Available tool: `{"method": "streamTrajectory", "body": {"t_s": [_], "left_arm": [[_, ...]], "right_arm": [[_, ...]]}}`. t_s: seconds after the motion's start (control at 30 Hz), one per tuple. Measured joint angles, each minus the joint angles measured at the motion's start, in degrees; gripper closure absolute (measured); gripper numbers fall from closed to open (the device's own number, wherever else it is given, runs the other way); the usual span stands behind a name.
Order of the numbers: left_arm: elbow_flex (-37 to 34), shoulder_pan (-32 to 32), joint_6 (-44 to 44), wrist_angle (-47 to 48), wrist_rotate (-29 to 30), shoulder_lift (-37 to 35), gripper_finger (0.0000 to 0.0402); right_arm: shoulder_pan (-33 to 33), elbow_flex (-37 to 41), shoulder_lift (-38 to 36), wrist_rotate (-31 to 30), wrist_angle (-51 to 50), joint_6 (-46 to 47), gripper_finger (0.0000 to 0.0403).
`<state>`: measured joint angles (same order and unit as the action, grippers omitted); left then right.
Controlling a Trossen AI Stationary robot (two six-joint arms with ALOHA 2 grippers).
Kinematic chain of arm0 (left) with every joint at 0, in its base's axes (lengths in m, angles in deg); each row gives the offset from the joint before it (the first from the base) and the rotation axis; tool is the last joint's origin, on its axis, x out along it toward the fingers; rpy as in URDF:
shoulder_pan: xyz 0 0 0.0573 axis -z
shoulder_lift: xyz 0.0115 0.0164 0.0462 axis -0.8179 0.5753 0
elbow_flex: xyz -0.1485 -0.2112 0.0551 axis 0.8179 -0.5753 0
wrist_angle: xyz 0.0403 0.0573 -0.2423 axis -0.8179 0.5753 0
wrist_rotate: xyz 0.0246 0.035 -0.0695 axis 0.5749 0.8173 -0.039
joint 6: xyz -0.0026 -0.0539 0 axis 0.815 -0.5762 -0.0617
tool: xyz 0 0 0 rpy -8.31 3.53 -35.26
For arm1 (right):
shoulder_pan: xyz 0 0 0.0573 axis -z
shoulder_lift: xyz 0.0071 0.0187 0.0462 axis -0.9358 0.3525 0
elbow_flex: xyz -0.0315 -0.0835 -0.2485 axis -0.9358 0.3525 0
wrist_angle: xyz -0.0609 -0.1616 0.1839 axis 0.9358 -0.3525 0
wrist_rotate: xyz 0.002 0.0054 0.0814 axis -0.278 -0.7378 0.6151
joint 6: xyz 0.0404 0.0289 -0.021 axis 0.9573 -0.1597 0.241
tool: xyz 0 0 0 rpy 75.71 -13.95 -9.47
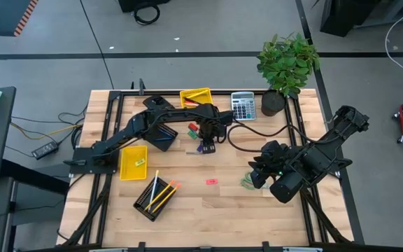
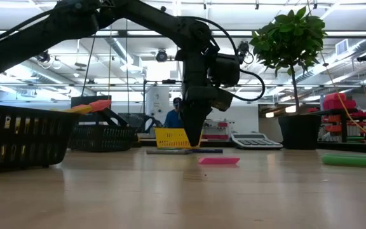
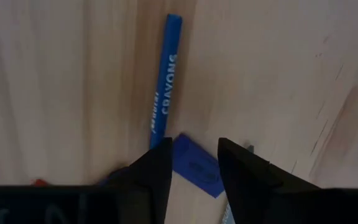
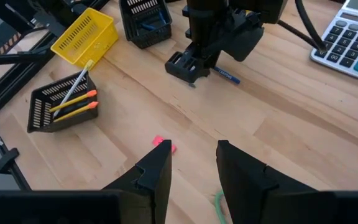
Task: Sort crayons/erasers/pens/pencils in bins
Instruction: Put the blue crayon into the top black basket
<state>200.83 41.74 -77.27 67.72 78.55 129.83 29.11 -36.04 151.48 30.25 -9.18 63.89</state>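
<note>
Left arm reaches across the table (image 1: 208, 210) from its base at the left edge, wrist bent down, left tool (image 1: 208, 145) pointing straight at the boards near table centre, just below the yellow bin (image 1: 195, 97) at the back edge. Low view: tool tips at or just above the surface beside thin sticks lying flat. Left wrist view: fingers (image 3: 157, 171) apart by a narrow gap, nothing clamped — a flat blue-purple block lies between them on the wood; a blue crayon (image 3: 165, 84) marked CRAYONS lies just beyond, lengthwise away from the tool. Small red item at the wrist-view edge, cannot tell what. Right arm folded over the right side of the table, right tool (image 4: 191, 171) hovering above the boards, fingers apart, empty. Pink eraser (image 1: 211, 181) lies alone on open wood btwn the two arms; in right wrist view it sits just ahead of that tool's fingers. Green item (image 1: 246, 183) by the right tool, partly hidden — type unclear. Bins: black mesh bin (image 1: 154, 197) at front left holds the pencils (image 1: 163, 193), yellow/orange, tilted over the rim; second yellow bin (image 1: 132, 162) at left holds a small green eraser (image 1: 138, 162); second black mesh bin (image 1: 162, 137) under the left arm, contents not clear. Grey calculator (image 1: 243, 106) and potted plant (image 1: 287, 66) at back right, well apart from the work.
</note>
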Motion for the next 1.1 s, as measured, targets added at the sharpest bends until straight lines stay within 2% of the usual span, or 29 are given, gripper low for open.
{"method": "streamTrajectory", "body": {"t_s": [0.23, 0.37, 0.53, 0.67, 0.9, 1.1], "left_arm": [[1.58, -0.58, -4.45, 1.02, 0.95, -0.07, 0.0275], [1.58, -0.87, -3.30, 1.64, 1.52, -0.09, 0.0273], [1.58, -0.78, -1.18, 1.83, 2.66, -0.11, 0.0262], [1.58, -0.74, -1.00, 3.14, 2.93, -0.11, 0.0254], [1.58, -0.78, -0.07, 3.53, 2.99, -0.13, 0.0251], [1.58, -0.75, 6.18, 5.72, 5.90, -0.13, 0.0261]], "right_arm": [[0.35, 0.00, 0.00, -0.37, -0.01, 0.86, 0.0270], [2.05, 0.00, 0.00, 0.94, 0.26, 1.66, 0.0270], [7.82, 0.00, 0.00, 9.05, 1.39, -1.26, 0.0270], [12.90, 0.00, 0.00, 14.80, 5.46, -7.11, 0.0270], [18.01, 0.00, 0.00, 15.06, 11.95, -15.24, 0.0270], [19.28, 0.00, 0.00, 15.04, 12.48, -15.82, 0.0270]]}}
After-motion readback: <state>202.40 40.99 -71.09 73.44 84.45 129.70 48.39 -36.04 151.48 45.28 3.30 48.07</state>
